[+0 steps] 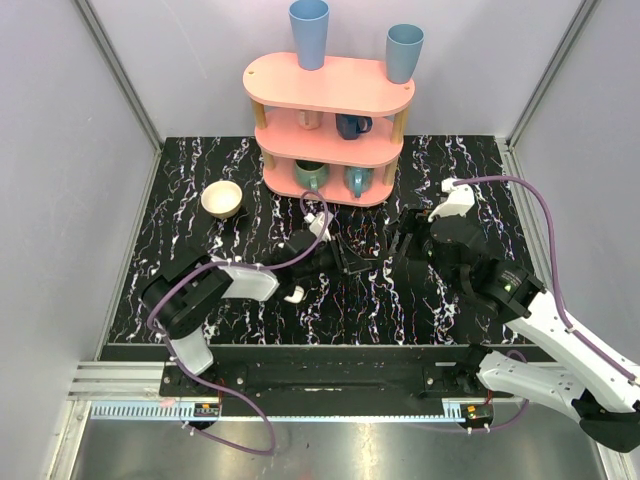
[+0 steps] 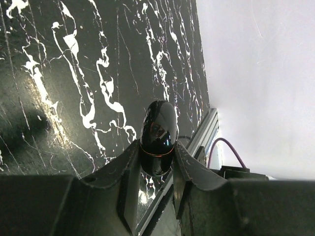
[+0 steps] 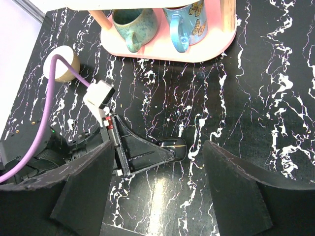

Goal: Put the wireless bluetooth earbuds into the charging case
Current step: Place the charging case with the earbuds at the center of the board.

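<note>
Black marbled counter (image 1: 380, 300), pink shelf (image 1: 330, 85) at back. L pincer (image 2: 157, 156) pinches dark glossy charging case by one end, prob. to leave its tip free. R pincer (image 3: 156, 196) spread, hovering opposite. Small white thing (image 1: 294, 295) lies near L arm (image 1: 215, 285).

Cream bowl (image 1: 222, 198) sits left of pink shelf (image 1: 350, 85).

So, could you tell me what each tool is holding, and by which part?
The left tool pinches a glossy black oval object by its sides near the thin orange seam; its rounded far end sticks out. The right tool is open and empty.
</note>
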